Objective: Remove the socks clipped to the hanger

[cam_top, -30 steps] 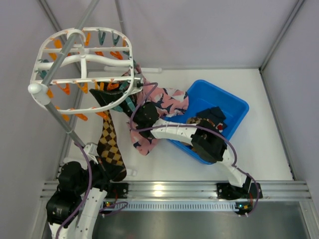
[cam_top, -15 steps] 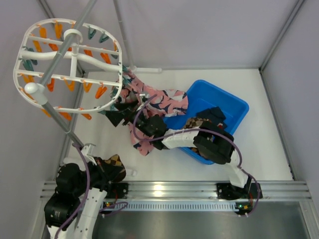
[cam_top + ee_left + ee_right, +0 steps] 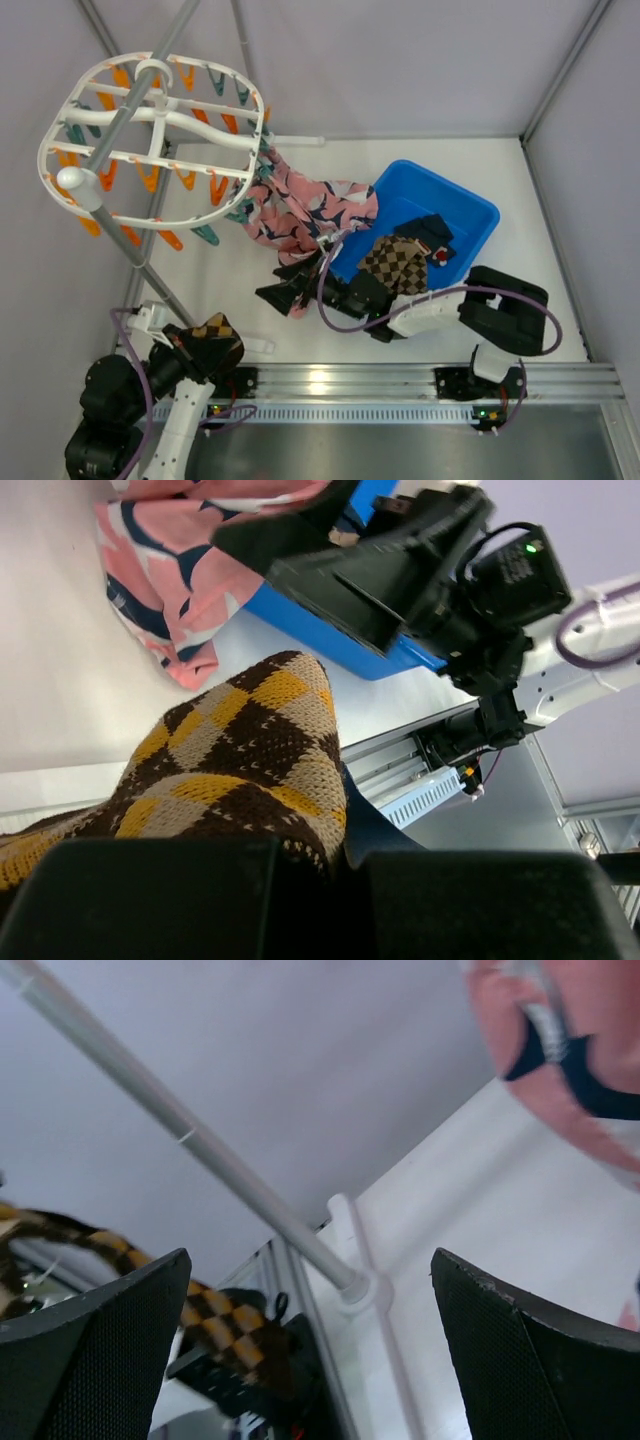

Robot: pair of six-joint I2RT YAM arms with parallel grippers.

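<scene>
Between the closed jaws of the left gripper (image 3: 205, 345) we saw a brown-and-yellow checkered sock (image 3: 240, 760) clamped tight, well apart from the hanger (image 3: 165, 160), which hung on the grey pole (image 3: 190, 20) far ahead of that gripper. Near it, the right gripper (image 3: 290, 283) stood wide open and empty, well above the surface (image 3: 520, 300). Just ahead of its fingers the pink socks (image 3: 300, 210) draped down from the hanger's rim. Behind the right gripper, a blue bin (image 3: 470, 210) held another checkered sock (image 3: 395, 260) and a dark one (image 3: 430, 232)

White table (image 3: 470, 160) (evenly lit) enclosed by pale lilac walls (image 3: 400, 60).
</scene>
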